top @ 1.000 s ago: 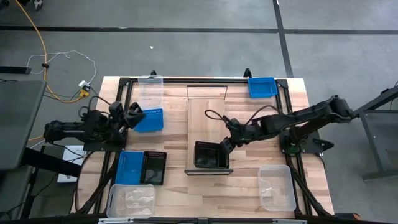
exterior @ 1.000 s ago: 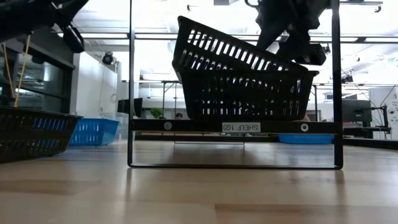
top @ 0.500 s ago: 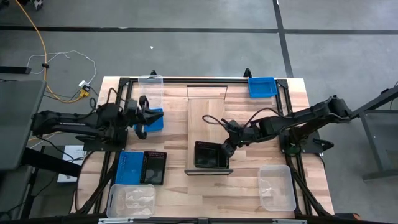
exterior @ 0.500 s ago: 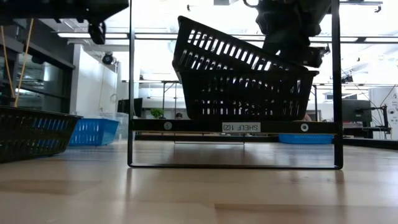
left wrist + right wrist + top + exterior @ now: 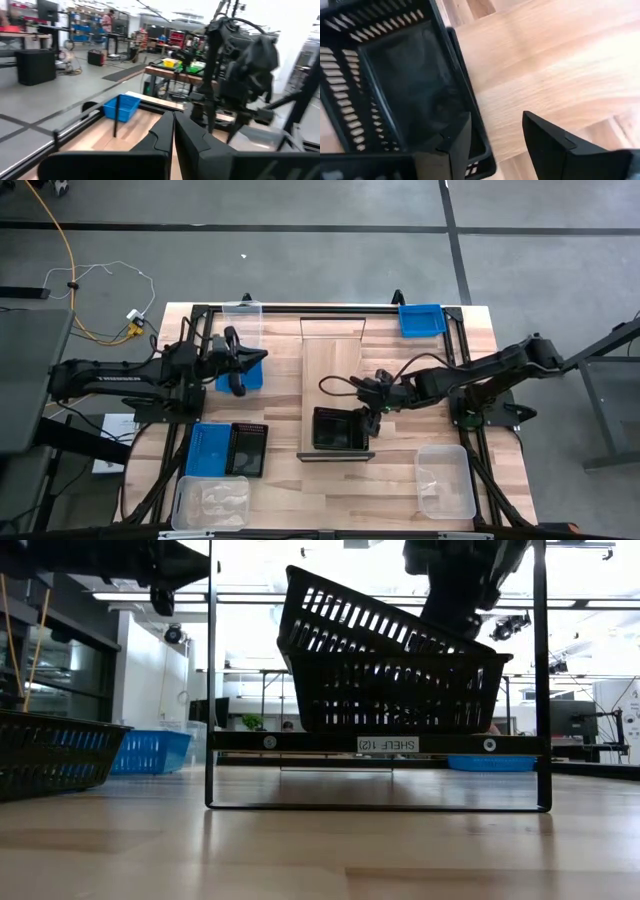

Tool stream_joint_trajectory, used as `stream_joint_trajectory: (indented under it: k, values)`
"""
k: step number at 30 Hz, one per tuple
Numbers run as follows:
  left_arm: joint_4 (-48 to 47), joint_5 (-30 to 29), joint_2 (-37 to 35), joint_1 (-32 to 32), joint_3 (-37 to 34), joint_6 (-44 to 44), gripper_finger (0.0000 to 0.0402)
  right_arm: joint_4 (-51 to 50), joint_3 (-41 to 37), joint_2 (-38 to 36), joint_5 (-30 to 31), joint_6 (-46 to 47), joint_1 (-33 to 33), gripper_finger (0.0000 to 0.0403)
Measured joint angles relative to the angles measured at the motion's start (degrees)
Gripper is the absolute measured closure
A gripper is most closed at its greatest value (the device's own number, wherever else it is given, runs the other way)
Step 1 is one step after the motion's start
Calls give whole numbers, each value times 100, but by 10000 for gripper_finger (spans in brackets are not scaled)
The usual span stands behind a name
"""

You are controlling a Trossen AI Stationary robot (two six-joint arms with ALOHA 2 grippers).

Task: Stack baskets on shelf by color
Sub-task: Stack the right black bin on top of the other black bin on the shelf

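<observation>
While two black baskets (image 5: 341,429) sit on the shelf (image 5: 335,360), lower centre — upper one tilted.
Right gripper (image 5: 376,406) fingers spread, empty; left gripper (image 5: 236,362) fingers closed, empty — blue, clear, one black unstacked.

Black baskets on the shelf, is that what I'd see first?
Yes: two black baskets sit stacked near the front end of the shelf, the top one tilted. The right gripper hangs open beside them, and the left gripper hovers shut over a blue basket at the table's left.
</observation>
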Motion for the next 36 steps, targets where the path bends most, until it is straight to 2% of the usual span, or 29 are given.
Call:
stream_joint_trajectory:
  k: [5,12,23,36]
  values:
    - [-12,-7,-3,96,0,-142,398,163,-3,356,-390,-382,-28,238]
    - [-33,-7,-3,105,0,-348,398,454,-4,533,-306,-434,-32,249]
    - [-42,-5,-3,102,0,-363,398,596,-4,534,-526,-586,-28,393]
    - [-42,-3,-3,102,-2,-369,398,700,-9,459,-946,-643,-27,400]
